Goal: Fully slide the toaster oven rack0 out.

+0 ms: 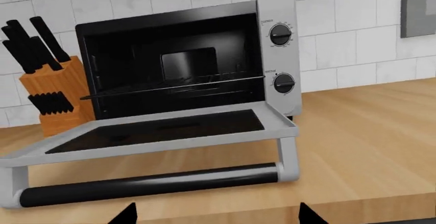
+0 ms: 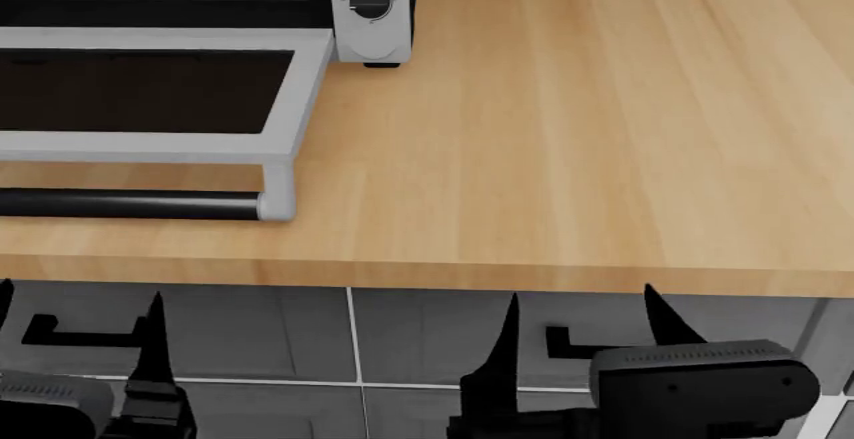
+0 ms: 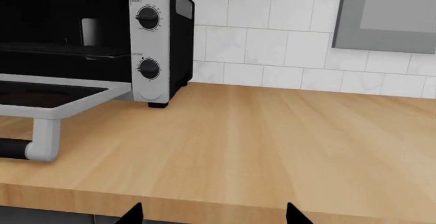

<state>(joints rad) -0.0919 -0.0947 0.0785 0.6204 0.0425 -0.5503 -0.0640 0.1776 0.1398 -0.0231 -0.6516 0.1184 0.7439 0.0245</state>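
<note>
Both my tools — left tool and right tool — hang spread, empty, below the wooden worktop; the silver-grey toaster oven's door lies open, black wire rack0 seated inside.

We note wooden knife block on light wood countertop, against white tiled wall; black knife handles project upward from block's top, second row of smaller black handles sits in its front face. We see grey framed panel mounted on tiles above countertop. Below countertop's front edge we see grey cabinet fronts divided by pale seams, each bearing black bar pull.
</note>
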